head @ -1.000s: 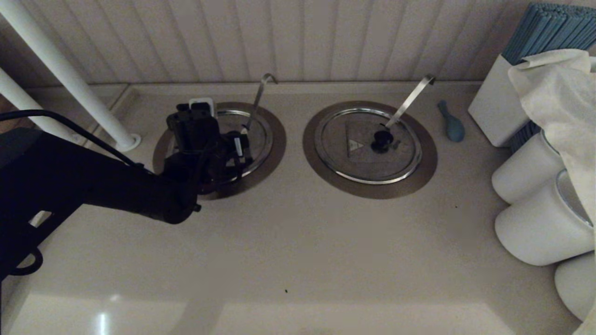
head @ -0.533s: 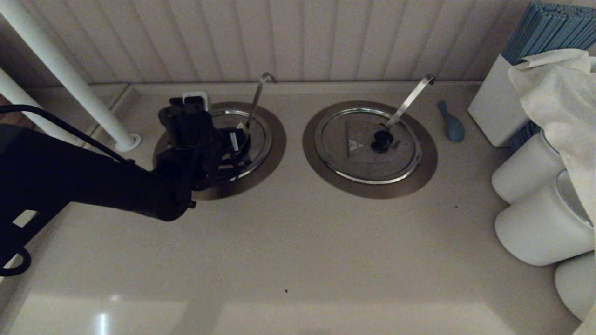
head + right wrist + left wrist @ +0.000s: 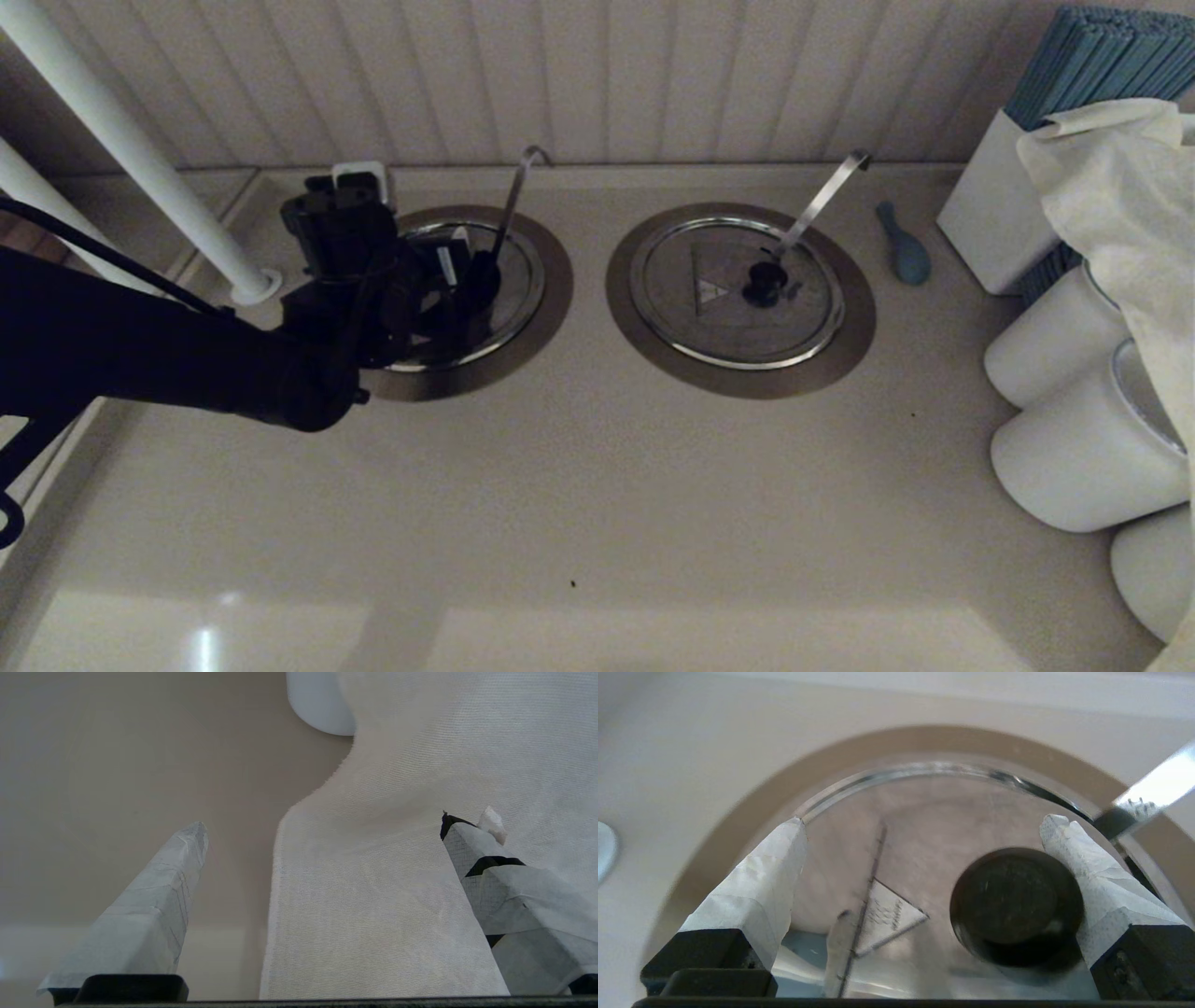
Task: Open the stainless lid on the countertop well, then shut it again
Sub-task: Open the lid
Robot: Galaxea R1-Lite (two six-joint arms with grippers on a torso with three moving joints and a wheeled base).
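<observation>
The stainless lid (image 3: 519, 280) lies flat on the countertop well, inside the bronze-grey flange (image 3: 553, 313). The thin hook-ended ladle handle (image 3: 515, 194) rises through its notch. My left gripper (image 3: 457, 278) hovers low over the lid's left half, open. In the left wrist view the lid (image 3: 934, 821) fills the space between the fingers. Its black knob (image 3: 1016, 905) sits just inside one taped finger (image 3: 1092, 882), with a wide gap to the other. The triangular mark (image 3: 889, 914) is near the middle. My right gripper (image 3: 322, 826) is open over a white cloth (image 3: 397, 882), out of the head view.
The twin lid (image 3: 719, 322) with its strap-handled ladle (image 3: 822, 201) lies to the right. A blue object (image 3: 904, 245), a white box (image 3: 990, 215), white cylinders (image 3: 1074, 448) and a draped cloth (image 3: 1120, 187) crowd the right side. A white pole (image 3: 140, 159) stands at the left.
My left arm has drawn back to the left and slightly toward the wall. The gripper has slid leftward across the lid, uncovering more of its right half. The lid has not moved.
</observation>
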